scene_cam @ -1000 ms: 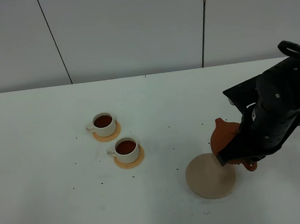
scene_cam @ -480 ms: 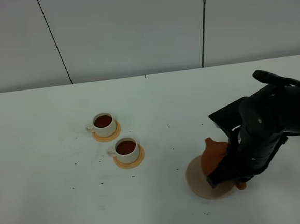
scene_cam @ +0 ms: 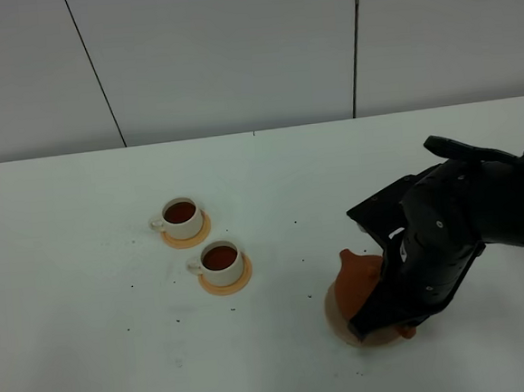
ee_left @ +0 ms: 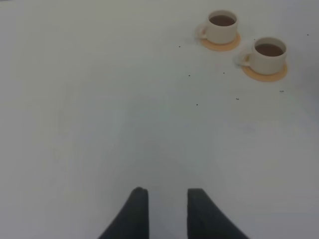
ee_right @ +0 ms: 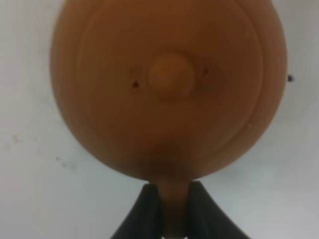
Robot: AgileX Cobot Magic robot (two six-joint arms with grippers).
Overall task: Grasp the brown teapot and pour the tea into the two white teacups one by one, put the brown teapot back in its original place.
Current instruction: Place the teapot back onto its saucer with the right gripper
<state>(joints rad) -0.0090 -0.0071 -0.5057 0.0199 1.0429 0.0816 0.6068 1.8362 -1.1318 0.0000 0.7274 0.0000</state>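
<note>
The brown teapot [scene_cam: 355,281] sits low over the beige coaster [scene_cam: 337,315], mostly hidden by my right arm in the exterior view. In the right wrist view the teapot [ee_right: 169,84] fills the frame from above, knobbed lid in the middle. My right gripper [ee_right: 170,211] is shut on the teapot's handle. Two white teacups [scene_cam: 182,217] [scene_cam: 222,261] hold dark tea on orange saucers at the left; they also show in the left wrist view [ee_left: 222,26] [ee_left: 269,54]. My left gripper [ee_left: 167,209] is empty, its fingers a little apart, above bare table.
The white table [scene_cam: 93,355] has small dark specks around the cups and coaster. A grey panelled wall [scene_cam: 233,53] stands behind the table's far edge. My right arm [scene_cam: 447,236] covers the coaster's right side.
My right gripper has carried the teapot left and down, from beside the coaster's right edge to over the coaster. The cups and the left arm have not moved.
</note>
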